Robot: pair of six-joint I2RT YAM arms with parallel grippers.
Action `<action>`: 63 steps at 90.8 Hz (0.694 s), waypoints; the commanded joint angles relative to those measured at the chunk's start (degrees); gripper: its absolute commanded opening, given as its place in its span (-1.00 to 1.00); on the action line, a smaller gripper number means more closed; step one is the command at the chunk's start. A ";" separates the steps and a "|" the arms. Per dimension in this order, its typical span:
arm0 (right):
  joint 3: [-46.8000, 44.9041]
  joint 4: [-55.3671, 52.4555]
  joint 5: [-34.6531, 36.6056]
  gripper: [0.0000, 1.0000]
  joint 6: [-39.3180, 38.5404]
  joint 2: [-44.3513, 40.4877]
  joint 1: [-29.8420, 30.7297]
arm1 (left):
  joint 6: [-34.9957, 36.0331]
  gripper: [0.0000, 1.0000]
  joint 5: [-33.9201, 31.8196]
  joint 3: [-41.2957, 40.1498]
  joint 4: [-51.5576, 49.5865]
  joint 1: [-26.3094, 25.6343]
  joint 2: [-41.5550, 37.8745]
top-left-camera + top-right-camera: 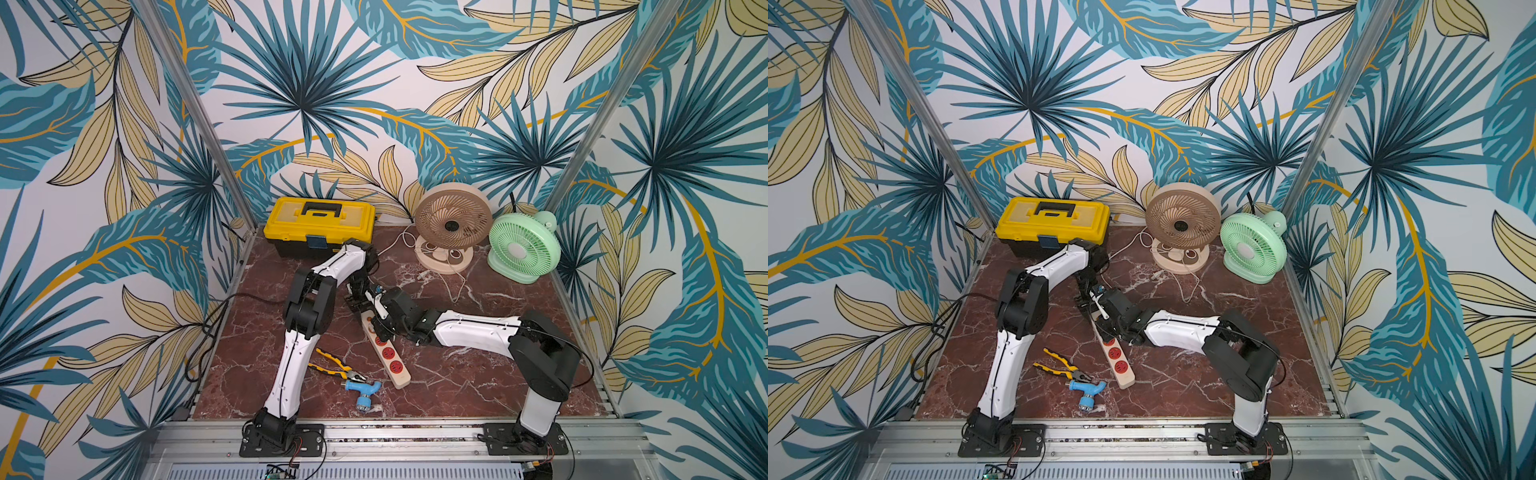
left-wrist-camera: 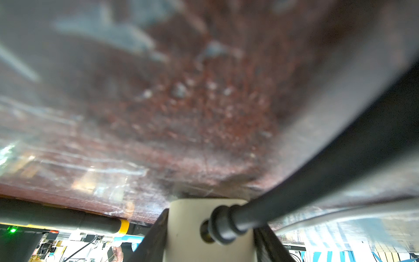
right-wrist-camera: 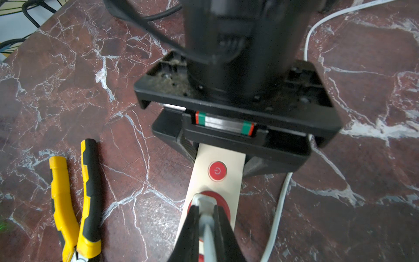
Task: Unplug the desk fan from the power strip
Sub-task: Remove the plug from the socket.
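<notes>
The long cream-coloured plastic power strip lies at an angle near the middle of the red-brown marble tabletop, between the two arms, with three of its round red sockets bare in both top views. The left gripper is clamped across the strip's cord end, its fingers on either side of the cream body just where the thick dark cord leaves it, which looks like a hold to pin the strip down. The right gripper is closed narrowly on the small white plug, which sits in the socket next to the round red power button. The plug's thin white cable trails across the marble and seems to lead to the round beige desk fan at the back, beside a mint-green fan. Reaching and gripping look done; the plug appears still seated, so pulling it straight out of the socket remains.
</notes>
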 commanded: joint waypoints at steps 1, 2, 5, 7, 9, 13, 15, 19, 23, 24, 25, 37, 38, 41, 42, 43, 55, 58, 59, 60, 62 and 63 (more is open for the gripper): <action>1.64 -0.07 7.99 -1.00 -4.10 -2.00 -0.52 | 1.31 -1.00 -13.62 -4.03 8.07 0.97 7.95; 1.82 -0.06 8.45 -1.00 -5.01 -1.99 0.03 | 1.31 -1.00 -13.62 -4.04 8.09 1.04 7.95; 2.26 -0.13 9.16 -1.00 -6.10 -1.91 1.05 | 1.23 -1.00 -13.60 -4.05 8.03 1.01 7.95; 2.50 -0.18 9.68 -1.00 -7.22 -1.81 1.72 | 1.22 -1.00 -13.55 -4.05 8.09 0.95 7.95; 2.81 -0.22 10.12 -1.00 -8.27 -1.70 2.35 | 1.22 -1.00 -13.54 -4.05 8.06 1.02 7.90; 3.46 -0.37 11.24 -1.00 -10.16 -1.53 3.81 | 1.26 -1.00 -13.53 -4.03 8.05 1.03 7.93; 3.88 -0.42 11.76 -1.00 -11.16 -1.41 4.54 | 1.23 -1.00 -13.51 -4.05 8.12 1.00 7.92; 4.47 -0.64 12.88 -1.00 -13.05 -1.03 5.90 | 1.24 -1.00 -13.53 -4.02 8.17 1.09 7.90; 5.21 -0.81 13.92 -1.00 -14.88 -0.61 7.20 | 1.23 -1.00 -13.38 -4.08 8.26 0.94 7.94; 5.32 -0.87 14.11 -1.00 -15.30 -0.51 7.40 | 1.27 -1.00 -13.41 -4.11 8.23 1.02 7.95; 5.37 -0.86 14.30 -1.00 -15.68 -0.41 7.72 | 1.24 -1.00 -13.47 -4.13 8.26 1.02 7.95; 6.17 -0.95 16.48 -1.00 -17.05 0.34 9.09 | 1.24 -1.00 -13.27 -4.19 8.33 0.99 7.95; 6.06 -0.85 16.54 -1.00 -17.00 0.32 9.09 | 1.23 -1.00 -13.27 -4.17 8.35 1.00 7.95; 5.94 -0.70 16.81 -1.00 -17.03 0.17 9.13 | 1.22 -1.00 -13.24 -4.17 8.36 1.04 7.95; 5.86 -0.64 16.88 -1.00 -17.03 0.06 9.11 | 1.22 -1.00 -13.21 -4.20 8.41 1.03 7.90; 5.77 -0.57 16.96 -1.00 -17.08 0.00 9.10 | 1.22 -1.00 -13.15 -4.21 8.44 1.02 7.93; 3.88 0.26 18.68 -1.00 -17.34 -1.81 9.01 | 0.96 -1.00 -12.33 -4.70 8.95 1.21 7.86; 3.14 0.49 19.21 -1.00 -17.38 -2.32 8.96 | 1.00 -1.00 -12.09 -4.76 9.18 1.25 7.86; 2.96 0.57 19.35 -1.00 -17.38 -2.55 8.94 | 1.02 -1.00 -12.02 -4.85 9.26 1.26 7.86; 2.70 0.61 19.56 -1.00 -17.34 -2.66 8.88 | 1.03 -1.00 -11.90 -4.85 9.30 1.23 7.82; 2.35 0.75 19.86 -1.00 -17.20 -3.06 8.84 | 1.02 -1.00 -11.67 -4.98 9.51 1.22 7.72; 2.18 0.83 19.90 -1.00 -17.16 -3.22 8.84 | 0.99 -1.00 -11.55 -5.04 9.60 1.21 7.66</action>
